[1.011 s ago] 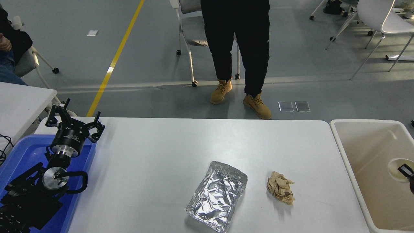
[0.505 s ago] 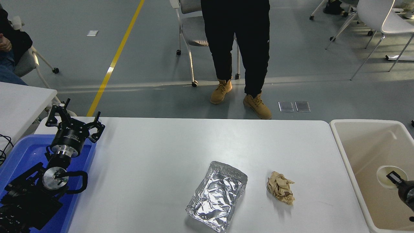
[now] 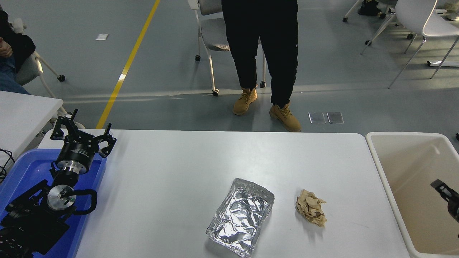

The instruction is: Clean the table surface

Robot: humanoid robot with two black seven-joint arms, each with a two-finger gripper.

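At 3 o'clock, over the beige bin point(image 3: 401, 168), the right pincer point(image 3: 444, 191) hangs, grip unreadable; the tabletop point(image 3: 179, 172) holds 2 leftovers, foil tray point(image 3: 241, 216) and crumpled napkin point(image 3: 311, 212); the left pincer point(image 3: 83, 133) rests spread at 9 o'clock.

One foil tray point(image 3: 241, 222), one crumpled napkin point(image 3: 311, 212), two bins, seemingly empty

Looking like a robotics lab or test floor: grey painted floor point(image 3: 168, 53) carrying a yellow line point(image 3: 127, 66), rolling chairs point(image 3: 211, 36) sitting around, a person point(image 3: 263, 53) standing by the white surface point(image 3: 172, 168), another surface point(image 3: 21, 114) showing at left.
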